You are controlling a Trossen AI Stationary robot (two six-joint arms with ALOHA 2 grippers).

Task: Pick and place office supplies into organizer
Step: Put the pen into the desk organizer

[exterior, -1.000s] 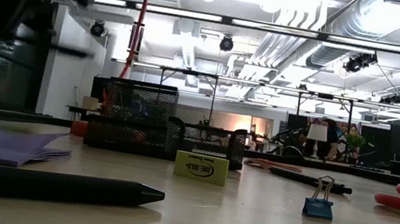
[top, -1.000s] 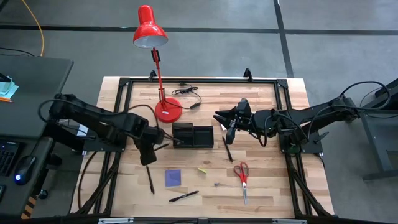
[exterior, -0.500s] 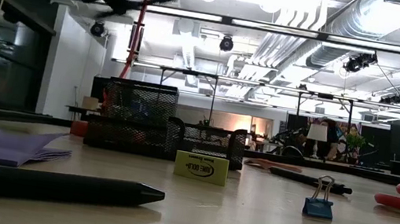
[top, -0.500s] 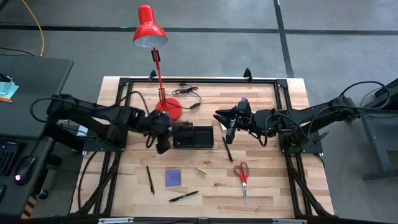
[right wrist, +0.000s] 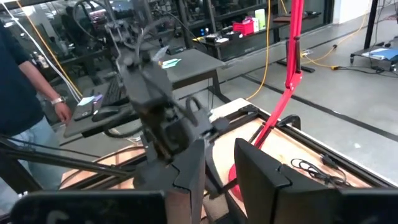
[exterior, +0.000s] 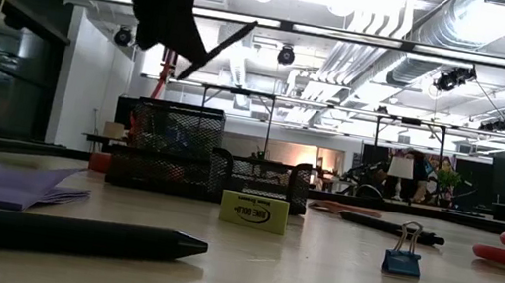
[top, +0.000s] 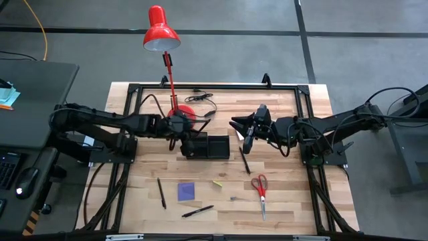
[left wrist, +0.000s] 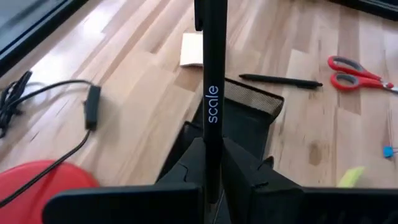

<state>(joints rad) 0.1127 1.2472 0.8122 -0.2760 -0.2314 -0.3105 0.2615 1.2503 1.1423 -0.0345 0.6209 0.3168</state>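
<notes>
Left gripper (top: 179, 137) of mine is clamped on a pen (left wrist: 211, 93) and hangs above the organizer's (top: 206, 146) left end, just beside the lamp base (top: 180, 119). From my left wrist the pen runs straight out between my fingers (left wrist: 245, 171), and white letters on its barrel read "scale"; below it lie the organizer's mesh wall (left wrist: 252, 102), a pale note pad (left wrist: 191, 50), another pen (left wrist: 281, 78) and the scissors (left wrist: 357, 71). My right gripper (top: 247, 139) hovers over the table right of the organizer, fingers (right wrist: 264, 174) apart with nothing between them.

From above I also see a loose pen (top: 245, 161) below the right gripper, the purple pad (top: 186, 191), two more pens (top: 161, 193) (top: 197, 211) and a small yellow thing (top: 217, 183) near the front.

Only the low view shows that yellow thing as an eraser (exterior: 254, 212) with a dark label too small to read, plus a blue binder clip (exterior: 403, 254). A near pen (exterior: 58, 233) there carries pale lettering cut off by the edge. Only my right wrist shows a person (right wrist: 25, 106) standing beyond the table
</notes>
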